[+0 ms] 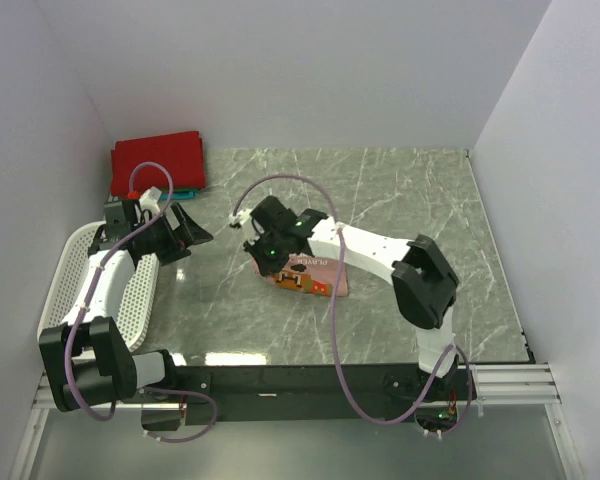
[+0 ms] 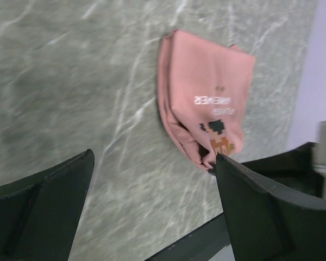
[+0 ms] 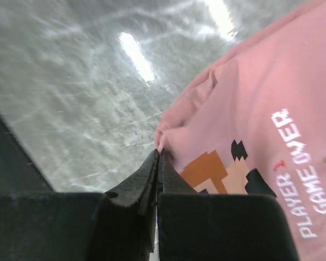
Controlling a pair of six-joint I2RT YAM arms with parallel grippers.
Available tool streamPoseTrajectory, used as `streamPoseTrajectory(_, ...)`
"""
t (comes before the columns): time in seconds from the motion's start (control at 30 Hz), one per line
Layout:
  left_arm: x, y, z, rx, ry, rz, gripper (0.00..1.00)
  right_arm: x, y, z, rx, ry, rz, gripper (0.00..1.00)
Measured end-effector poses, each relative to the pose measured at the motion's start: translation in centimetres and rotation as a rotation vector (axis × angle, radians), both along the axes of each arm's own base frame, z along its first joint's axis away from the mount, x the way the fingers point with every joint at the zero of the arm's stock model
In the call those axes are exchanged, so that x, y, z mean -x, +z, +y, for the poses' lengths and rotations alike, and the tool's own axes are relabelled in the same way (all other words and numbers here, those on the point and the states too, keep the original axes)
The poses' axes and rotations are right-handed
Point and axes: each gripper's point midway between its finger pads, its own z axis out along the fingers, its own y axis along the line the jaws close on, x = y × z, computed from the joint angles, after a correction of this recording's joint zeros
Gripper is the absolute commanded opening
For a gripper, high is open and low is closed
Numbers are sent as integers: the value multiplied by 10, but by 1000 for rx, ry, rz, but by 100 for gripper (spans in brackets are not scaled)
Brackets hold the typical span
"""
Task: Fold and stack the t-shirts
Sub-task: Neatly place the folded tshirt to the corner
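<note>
A dusty-pink t-shirt (image 1: 315,278) (image 2: 206,103) (image 3: 261,98) lies folded in the middle of the marble table, its pixel print and "PLAYER GAME OVER" text facing up. My right gripper (image 1: 270,262) (image 3: 158,151) is shut, its fingertips pinching the puckered edge of the shirt's left corner. My left gripper (image 1: 185,235) (image 2: 154,155) hangs wide open over bare table to the left of the shirt, with nothing between its fingers. A folded red t-shirt (image 1: 158,163) rests at the back left on a teal one (image 1: 190,189), of which only an edge shows.
A white perforated basket (image 1: 80,262) stands at the table's left edge beside the left arm. The black front rail (image 2: 195,239) runs along the near side. Walls close in at the back and on both sides.
</note>
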Motion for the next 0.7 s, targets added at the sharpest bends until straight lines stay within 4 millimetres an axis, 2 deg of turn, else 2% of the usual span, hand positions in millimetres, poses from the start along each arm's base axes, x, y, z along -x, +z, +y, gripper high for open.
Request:
streamPoseTrajectory(0.07, -7, 3, -10, 33, -7, -12, 99, -5, 17, -3, -54, -11, 9, 0)
streamPoseTrajectory(0.17, -16, -7, -24, 93, -9, 17, 99, -4, 29, -5, -98, -9, 29, 0)
streamPoseTrajectory(0.37, -7, -65, -54, 211, 23, 228, 99, 10, 17, -7, -113, 9, 88, 0)
streamPoseTrajectory(0.53, -12, -82, -84, 257, 20, 300, 99, 13, 13, -6, -122, 15, 102, 0)
streamPoseTrajectory(0.63, -16, -94, -99, 266, 33, 350, 95, 12, 14, -4, -133, 6, 100, 0)
streamPoseTrajectory(0.7, -20, -96, -107, 291, 36, 378, 93, 11, 15, -2, -137, -4, 103, 0)
